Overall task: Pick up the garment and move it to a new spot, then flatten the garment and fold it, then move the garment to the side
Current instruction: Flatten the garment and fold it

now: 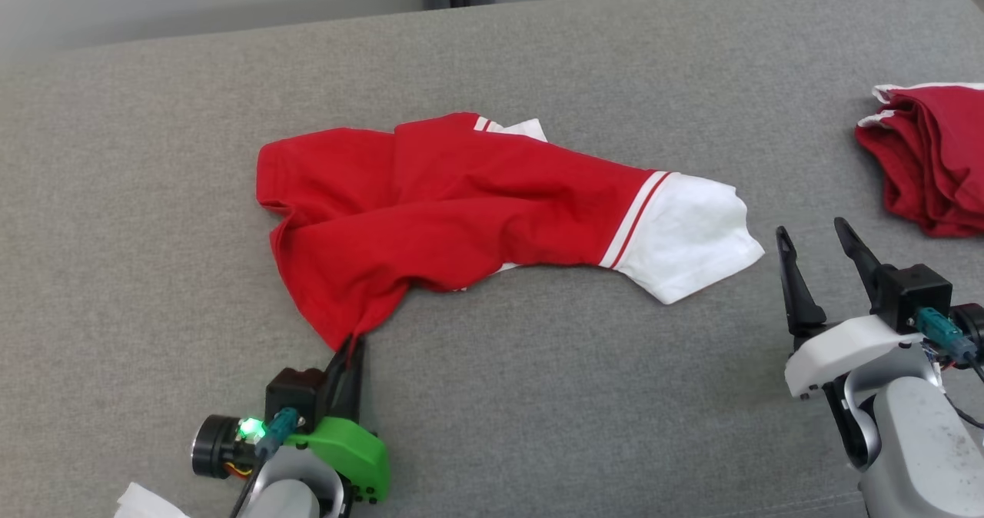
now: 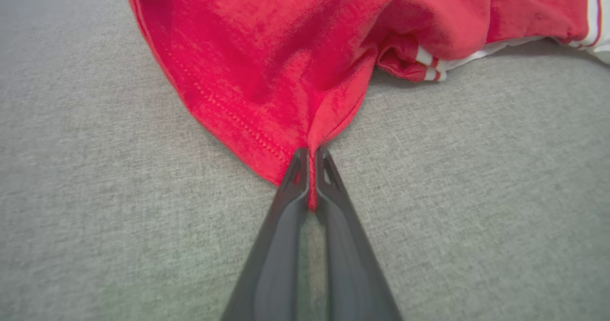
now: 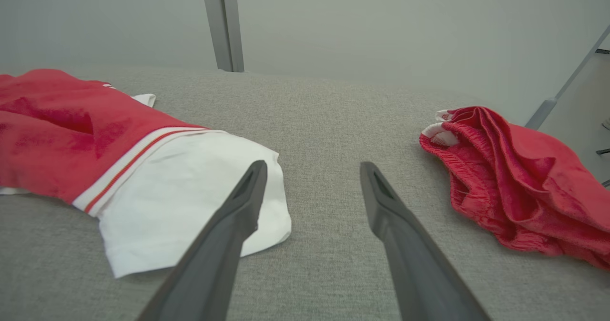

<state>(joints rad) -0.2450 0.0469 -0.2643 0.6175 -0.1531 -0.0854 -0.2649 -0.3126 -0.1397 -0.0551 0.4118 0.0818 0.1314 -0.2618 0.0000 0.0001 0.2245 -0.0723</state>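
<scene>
Garment [image 1: 461, 203]: spread rumpled mid-surface on the grey cushion [image 1: 538, 395].
Left gripper [image 1: 350, 346]: clenched on the garment's near hem corner.
Right gripper [image 1: 815, 245]: jaws parted, nothing held, near the white sleeve [image 1: 692, 234].
Surroundings: 1 red bundle [image 1: 930, 157] is seen far right.

Left tool [image 2: 310, 156] clamped on garment [image 2: 267, 59] hem.
</scene>
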